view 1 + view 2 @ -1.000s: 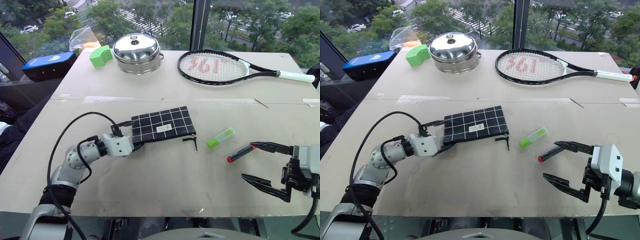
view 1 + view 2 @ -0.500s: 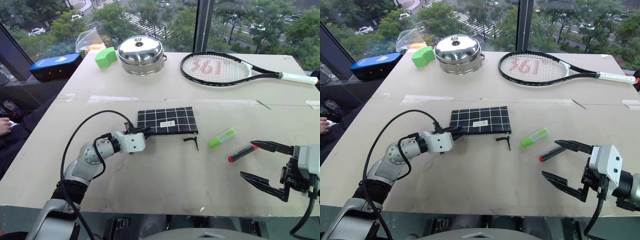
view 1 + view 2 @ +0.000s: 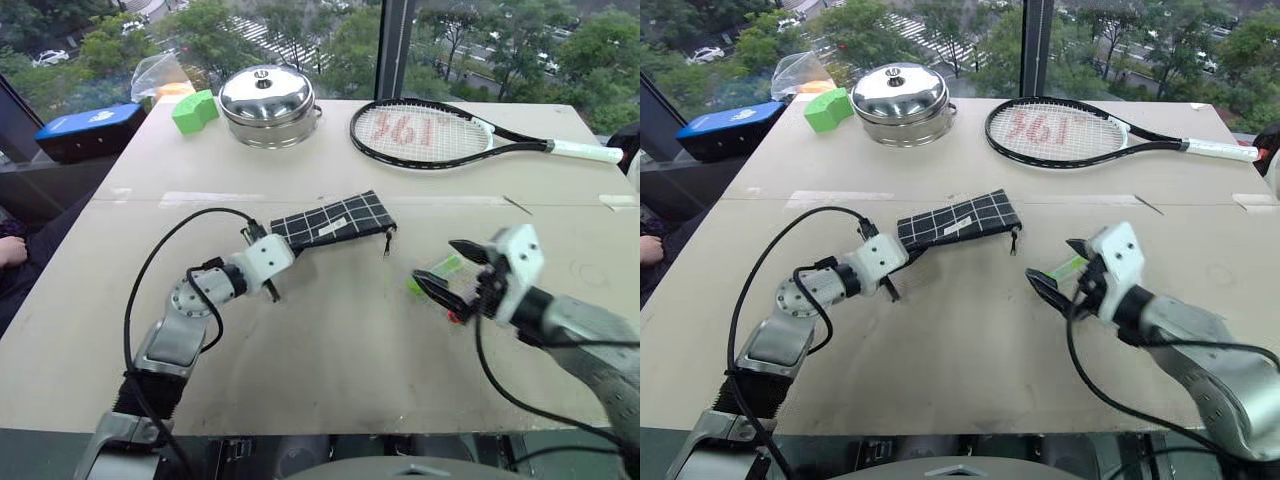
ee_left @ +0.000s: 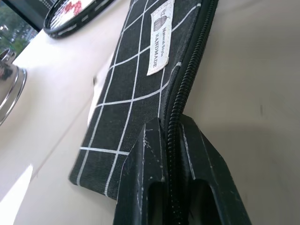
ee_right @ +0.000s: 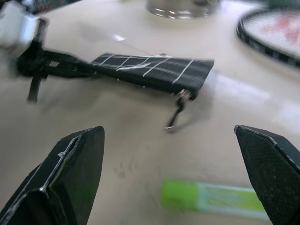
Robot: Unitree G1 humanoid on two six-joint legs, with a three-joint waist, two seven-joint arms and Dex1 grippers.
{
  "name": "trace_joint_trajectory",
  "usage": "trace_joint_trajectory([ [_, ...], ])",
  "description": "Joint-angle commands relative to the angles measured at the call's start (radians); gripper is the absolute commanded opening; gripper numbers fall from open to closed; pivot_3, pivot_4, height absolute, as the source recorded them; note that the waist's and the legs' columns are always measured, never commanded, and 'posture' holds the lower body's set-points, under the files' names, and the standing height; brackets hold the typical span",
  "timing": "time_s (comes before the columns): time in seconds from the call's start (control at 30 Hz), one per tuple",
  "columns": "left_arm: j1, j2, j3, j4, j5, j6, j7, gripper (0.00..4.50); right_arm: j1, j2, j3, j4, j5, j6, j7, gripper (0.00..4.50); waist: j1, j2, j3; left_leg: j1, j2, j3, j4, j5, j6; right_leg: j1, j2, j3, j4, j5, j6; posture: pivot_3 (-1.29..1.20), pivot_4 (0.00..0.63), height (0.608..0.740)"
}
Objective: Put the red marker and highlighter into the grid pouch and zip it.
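Note:
The grid pouch (image 3: 335, 220), black with white lines and a white label, is raised off the table and tilted, zipper edge toward me. Its pull (image 3: 387, 240) dangles at the right end. My left gripper (image 4: 169, 129) is shut on the zipper edge at the pouch's left end. My right gripper (image 3: 438, 262) is open just above the green highlighter (image 5: 211, 197), which lies on the table between its fingers (image 5: 75, 168). The red marker is mostly hidden behind the right gripper; a red bit (image 3: 453, 318) shows below it.
At the back of the table are a steel lidded pot (image 3: 268, 100), a green block (image 3: 195, 110), a blue box (image 3: 90, 130) and a tennis racket (image 3: 430, 133). A person's hand (image 3: 10, 250) shows at the left edge.
My left gripper closed on the pouch's left end and tipped it up off the table. My right gripper, still open, swung left and forward over the highlighter.

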State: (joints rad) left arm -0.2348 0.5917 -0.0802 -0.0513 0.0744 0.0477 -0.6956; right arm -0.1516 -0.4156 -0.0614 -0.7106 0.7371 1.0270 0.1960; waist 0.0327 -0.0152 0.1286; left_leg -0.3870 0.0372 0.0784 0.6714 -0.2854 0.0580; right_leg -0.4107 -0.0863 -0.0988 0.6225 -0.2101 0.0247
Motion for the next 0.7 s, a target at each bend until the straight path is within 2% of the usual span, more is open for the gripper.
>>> trace_joint_trajectory([
  [0.03, -0.005, -0.02, -0.005, -0.099, -0.02, 0.086, 0.006, 0.06, -0.105, 0.15, -0.021, 0.091, 0.018, 0.159, -0.19, 4.5, -0.008, 0.001, 0.0, 0.0, 0.0, 0.0, 0.0, 0.001, -0.002, 0.0, 0.001, 0.0, 0.0, 0.001, 0.002, 0.0, 0.15, 0.74],
  [0.13, 0.007, -0.035, -0.008, -0.136, -0.02, 0.133, 0.013, 0.06, -0.193, 0.263, -0.02, 0.175, -0.006, 0.179, -0.247, 4.5, -0.015, 0.001, 0.001, -0.001, 0.0, 0.0, -0.001, 0.002, -0.004, -0.001, 0.002, -0.002, 0.001, 0.001, 0.003, 0.0, 0.15, 0.74],
  [0.17, 0.009, -0.041, -0.008, -0.145, -0.022, 0.151, 0.015, 0.0, -0.217, 0.278, -0.005, 0.204, -0.033, 0.173, -0.259, 3.98, -0.018, 0.002, 0.001, -0.001, 0.0, 0.001, -0.001, 0.002, -0.004, -0.001, 0.002, -0.003, 0.001, 0.001, 0.003, 0.0, 0.15, 0.74],
  [0.2, 0.008, -0.046, -0.008, -0.156, -0.027, 0.17, 0.014, 0.0, -0.237, 0.281, 0.009, 0.224, -0.059, 0.171, -0.268, 3.76, -0.018, 0.002, 0.001, -0.001, -0.001, 0.001, -0.001, 0.002, -0.004, -0.001, 0.002, -0.003, 0.001, 0.001, 0.003, 0.0, 0.15, 0.74],
  [0.23, 0.005, -0.05, -0.011, -0.167, -0.03, 0.18, 0.011, 0.0, -0.26, 0.286, 0.016, 0.248, -0.081, 0.165, -0.278, 3.29, -0.019, 0.002, 0.001, -0.001, -0.001, 0.001, -0.001, 0.002, -0.004, -0.001, 0.002, -0.003, 0.001, 0.001, 0.004, 0.0, 0.15, 0.74],
  [0.3, 0.003, -0.054, -0.016, -0.184, -0.031, 0.193, 0.008, 0.0, -0.295, 0.298, 0.017, 0.28, -0.108, 0.155, -0.289, 3.29, -0.019, 0.002, 0.001, -0.001, -0.001, 0.002, -0.001, 0.002, -0.004, -0.001, 0.002, -0.002, 0.001, 0.001, 0.004, 0.0, 0.15, 0.74],
  [0.4, 0.01, -0.065, -0.026, -0.208, -0.028, 0.217, 0.019, 0.0, -0.331, 0.259, 0.066, 0.311, -0.171, 0.125, -0.262, 3.29, -0.021, 0.002, 0.001, 0.0, -0.001, 0.002, -0.001, 0.002, -0.004, -0.001, 0.002, -0.002, 0.001, 0.001, 0.004, 0.0, 0.15, 0.74],
  [0.63, 0.03, -0.067, -0.032, -0.278, -0.038, 0.274, 0.023, 0.0, -0.377, 0.25, 0.055, 0.375, -0.225, 0.076, -0.213, 3.29, -0.023, 0.002, 0.001, 0.0, 0.0, 0.002, -0.001, 0.002, -0.004, -0.001, 0.003, -0.001, 0.001, 0.001, 0.004, 0.0, 0.15, 0.74],
  [0.7, 0.032, -0.063, -0.031, -0.289, -0.043, 0.282, 0.019, 0.0, -0.379, 0.236, 0.062, 0.386, -0.243, 0.057, -0.19, 2.77, -0.023, 0.002, 0.001, 0.0, 0.0, 0.003, -0.001, 0.002, -0.004, -0.001, 0.003, -0.001, 0.001, 0.001, 0.004, 0.0, 0.15, 0.74],
])
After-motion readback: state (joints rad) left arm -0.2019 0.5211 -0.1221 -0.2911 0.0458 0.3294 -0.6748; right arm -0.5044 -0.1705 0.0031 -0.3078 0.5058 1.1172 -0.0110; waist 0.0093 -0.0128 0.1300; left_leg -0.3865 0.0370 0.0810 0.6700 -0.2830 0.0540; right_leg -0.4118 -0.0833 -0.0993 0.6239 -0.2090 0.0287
